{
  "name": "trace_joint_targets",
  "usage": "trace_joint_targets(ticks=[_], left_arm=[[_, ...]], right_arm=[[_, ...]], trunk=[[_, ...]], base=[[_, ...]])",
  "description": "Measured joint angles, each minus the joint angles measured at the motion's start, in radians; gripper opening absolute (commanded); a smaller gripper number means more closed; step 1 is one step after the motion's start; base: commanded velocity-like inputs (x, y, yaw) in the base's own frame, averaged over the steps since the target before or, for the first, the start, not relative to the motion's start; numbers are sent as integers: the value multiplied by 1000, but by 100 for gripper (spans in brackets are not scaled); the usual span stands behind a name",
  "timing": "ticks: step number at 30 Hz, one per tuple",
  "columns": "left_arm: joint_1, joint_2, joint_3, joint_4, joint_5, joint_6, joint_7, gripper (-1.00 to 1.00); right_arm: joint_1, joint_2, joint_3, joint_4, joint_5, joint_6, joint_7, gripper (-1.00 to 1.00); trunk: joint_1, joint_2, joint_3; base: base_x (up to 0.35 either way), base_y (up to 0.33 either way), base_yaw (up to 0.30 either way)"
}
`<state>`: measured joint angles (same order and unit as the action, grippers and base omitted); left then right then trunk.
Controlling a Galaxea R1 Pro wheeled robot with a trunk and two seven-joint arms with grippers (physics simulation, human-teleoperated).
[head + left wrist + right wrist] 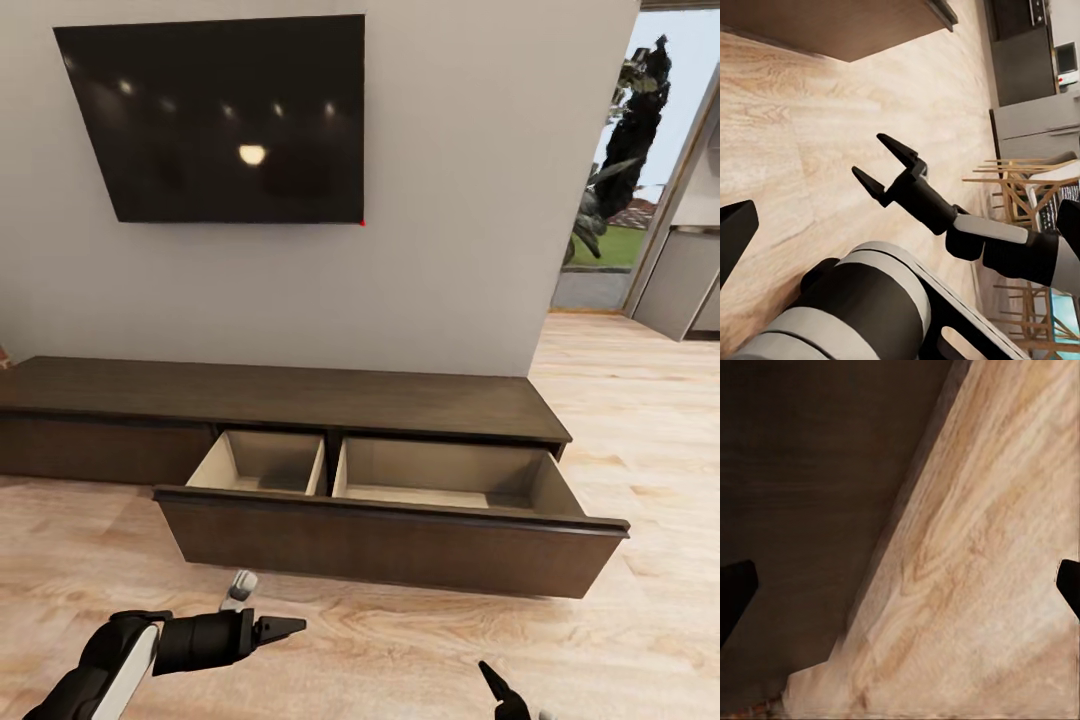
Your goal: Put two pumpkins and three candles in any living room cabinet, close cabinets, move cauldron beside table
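Facing the cabinet (300, 400), its wide drawer (390, 545) pulled out.
Both grippers are held before the drawer; left gripper (285, 628) and right gripper (886, 163) are spread, nothing gripped.

A home living room: wall-mounted television (210, 118) above low cabinet (300, 400), wood floor (640, 420).

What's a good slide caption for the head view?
Open, empty cabinet drawer under a wall TV.
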<state>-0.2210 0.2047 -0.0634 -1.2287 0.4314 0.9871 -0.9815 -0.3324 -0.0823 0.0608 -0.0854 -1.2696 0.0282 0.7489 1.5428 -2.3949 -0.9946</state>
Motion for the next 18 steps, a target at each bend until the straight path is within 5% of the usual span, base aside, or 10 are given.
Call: trace_joint_targets(ticks=[9, 12, 14, 18], left_arm=[[-1, 9, -5, 43, -22, -1, 15, 100], [-1, 12, -5, 88, -64, -5, 36, 100], [-1, 12, -3, 123, -109, -6, 63, 100], [-1, 11, -2, 159, -145, -14, 111, 100]], right_arm=[[0, 5, 28, 4, 99, -71, -12, 100], [0, 3, 31, 4, 121, -111, -16, 100], [0, 4, 32, 4, 159, -119, -27, 100], [0, 5, 32, 3, 241, -99, -94, 100]], trunk=[[-35, 63, 28], [-46, 84, 38], [-54, 98, 44], [-69, 126, 56]], base=[[0, 0, 0], [0, 0, 0], [0, 0, 0], [0, 0, 0]])
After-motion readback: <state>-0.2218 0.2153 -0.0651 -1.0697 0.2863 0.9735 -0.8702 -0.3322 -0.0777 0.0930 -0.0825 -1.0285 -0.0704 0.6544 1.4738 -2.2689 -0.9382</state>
